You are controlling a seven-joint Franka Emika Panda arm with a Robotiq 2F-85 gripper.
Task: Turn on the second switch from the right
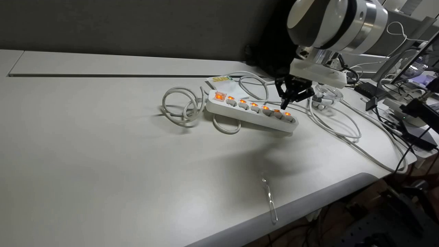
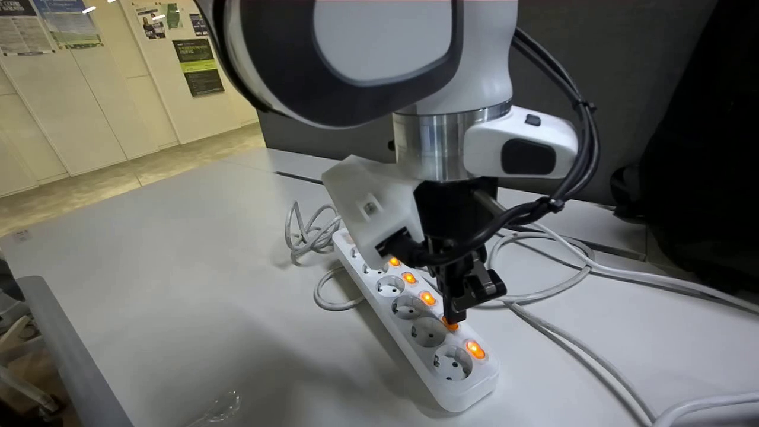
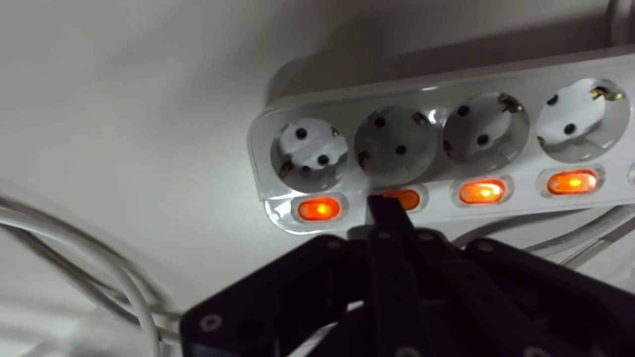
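A white power strip (image 1: 247, 119) lies on the table; it also shows in an exterior view (image 2: 459, 396) and in the wrist view (image 3: 342, 101). It has round sockets with a row of small orange switches beside them. The second switch from the strip's right end (image 1: 276, 110) is partly covered by my fingertips in an exterior view (image 2: 449, 325) and the wrist view (image 3: 409, 199). It looks darker than its brightly lit neighbours. My gripper (image 2: 455, 315) is shut and empty, pointing down; its tips (image 3: 389, 201) are at this switch. Whether they press on it is unclear.
A larger lit main switch (image 1: 220, 96) is at the strip's far end. Coiled grey cables (image 1: 185, 106) lie beside it, and more cables (image 1: 337, 132) lie to the right. A clear plastic piece (image 1: 270, 200) lies near the table's front edge. A black bag (image 1: 274, 44) stands behind.
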